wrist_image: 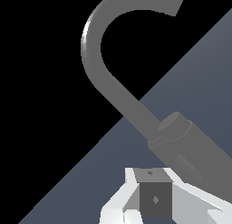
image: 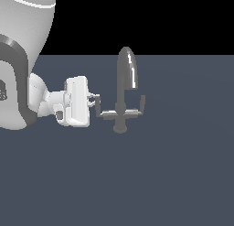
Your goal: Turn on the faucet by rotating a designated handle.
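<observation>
One lever matters: we see the fingers (image: 94,100) at the handle (image: 101,110) tip, left of the faucet (image: 124,90), with no grip on it to be seen.

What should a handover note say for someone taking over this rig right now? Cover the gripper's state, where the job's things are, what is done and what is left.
Gripper: at the handle's upturned tip; open or shut cannot be told.
Faucet: upright on the grey floor, spout drooping toward the exterior view's right.
Handle: the lever arm on the exterior view's left, opposite the spout's tip, next to the gripper.
Done: the arm has reached the handle.
Left: rotate the handle; no turn can be judged from these pictures.
</observation>
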Available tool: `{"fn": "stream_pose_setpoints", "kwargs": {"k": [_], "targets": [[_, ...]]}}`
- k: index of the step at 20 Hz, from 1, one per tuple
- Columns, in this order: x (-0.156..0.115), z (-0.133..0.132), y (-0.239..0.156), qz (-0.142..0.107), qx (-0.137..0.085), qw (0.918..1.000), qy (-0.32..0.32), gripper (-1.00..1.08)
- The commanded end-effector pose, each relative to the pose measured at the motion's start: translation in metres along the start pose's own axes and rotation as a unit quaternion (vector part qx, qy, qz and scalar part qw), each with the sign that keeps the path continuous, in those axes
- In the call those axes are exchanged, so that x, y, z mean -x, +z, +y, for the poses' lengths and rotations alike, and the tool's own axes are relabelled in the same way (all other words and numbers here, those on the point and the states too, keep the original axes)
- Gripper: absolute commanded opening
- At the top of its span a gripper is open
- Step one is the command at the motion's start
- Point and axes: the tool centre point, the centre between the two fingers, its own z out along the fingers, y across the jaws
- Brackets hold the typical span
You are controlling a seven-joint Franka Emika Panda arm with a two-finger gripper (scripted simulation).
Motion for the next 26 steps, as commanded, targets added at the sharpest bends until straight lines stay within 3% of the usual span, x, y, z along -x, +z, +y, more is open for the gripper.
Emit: {"fn": "stream_pose_setpoints", "kwargs": {"k": [1,12,14,26], "targets": [[-0.006,0.003,0.000,0.000,0.000,1.0000,0.000,-1.00],[-0.034,0.016,0.002,0.000,0.000,1.0000,0.000,-1.00],[-0.028,0.015,0.002,-0.004,-0.001,1.0000,-0.001,-1.00],[-0.051,0.059,0.002,-0.001,0.000,1.0000,0.000,-1.00]]}}
